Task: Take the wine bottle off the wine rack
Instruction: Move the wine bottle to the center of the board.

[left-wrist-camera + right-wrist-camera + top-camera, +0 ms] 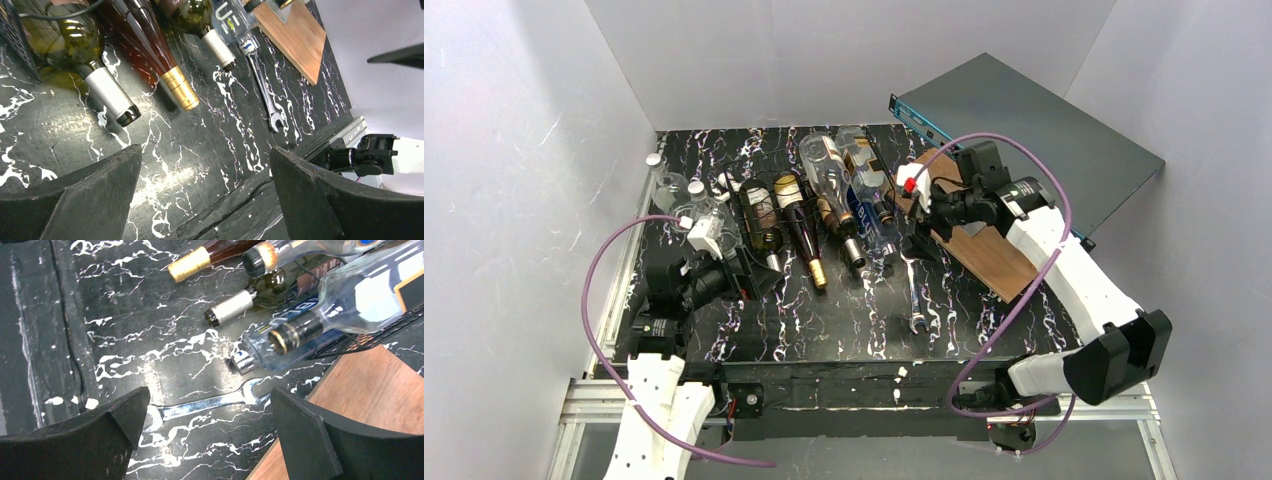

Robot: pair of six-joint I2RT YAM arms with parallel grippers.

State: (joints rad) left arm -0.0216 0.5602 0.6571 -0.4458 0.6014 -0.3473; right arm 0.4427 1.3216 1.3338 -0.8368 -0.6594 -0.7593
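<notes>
A: Which step is in hand?
B: The approach, I judge; nothing is gripped; the left gripper (759, 272) hangs with its jaws spread wide over bare worktop (844, 325), just short of the bottle necks; the right gripper (921, 240) is spread wide too, hovering beside the wooden board (974, 245).
A: And the wine?
B: All on the wine rack (746, 208), laid side by side, necks pointing toward the arms; the green wine bottle (105, 90) with the white capsule lies nearest the left gripper; the gold-foiled wine bottle (150, 50) is just beside it; which one is meant I cannot tell.
A: What does the next move call for?
B: Likely the left gripper going forward with a jaw on either side of one neck, closing, then drawing the bottle out along its own length; round glass may roll if the grip is slack.
A: Room to work?
B: Open worktop lies before the necks on the left; the right is tighter; a combination wrench (200, 407) lies flat below the right gripper, a clear spirit bottle (300, 332) juts out near it, and the board's edge hems that side; the bottles lie close together, so a sideways pull risks knocking a neighbour.
</notes>
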